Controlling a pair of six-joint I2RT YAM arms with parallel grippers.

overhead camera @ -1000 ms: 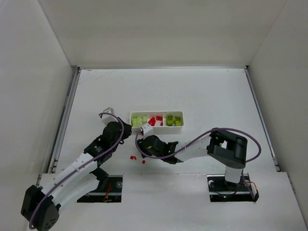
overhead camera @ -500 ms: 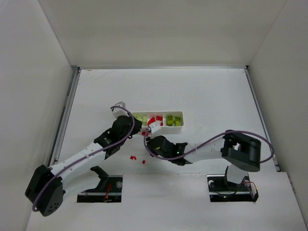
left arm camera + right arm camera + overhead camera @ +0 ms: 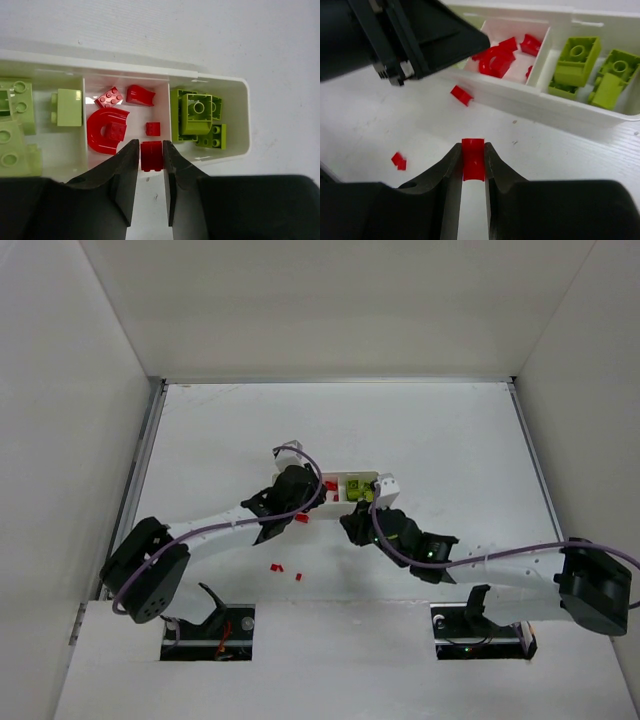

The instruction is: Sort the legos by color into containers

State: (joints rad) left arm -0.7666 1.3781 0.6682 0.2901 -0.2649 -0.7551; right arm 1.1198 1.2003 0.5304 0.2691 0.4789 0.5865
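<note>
Nearest the arm bases, three loose red bricks [image 3: 272, 566] lie close together on the white table [image 3: 420, 430], well short of the tray.

Farther in, the right gripper [image 3: 473, 148] reaches in from the right, raised over the table. Its two black fingers are clenched on a small red brick [image 3: 473, 162]. It sits just short of the tray's near wall. The brick is clear of the table. A fourth stray red piece [image 3: 461, 94] lies on the table just beside that near wall.

The left gripper [image 3: 151, 150] comes in from the left. It grasps a second red brick [image 3: 151, 156] tightly between its fingers. This brick sits right at the near edge of the tray's middle compartment.

Beyond both grippers, the long white tray [image 3: 243, 120] lies crosswise on the table, divided into three square compartments. Seen from the left wrist, the left compartment holds pale green bricks [image 3: 67, 107]. The middle one holds red bricks [image 3: 105, 131], among them a curved arch piece. The right one holds yellow-green bricks [image 3: 197, 117], stacked loosely together.
</note>
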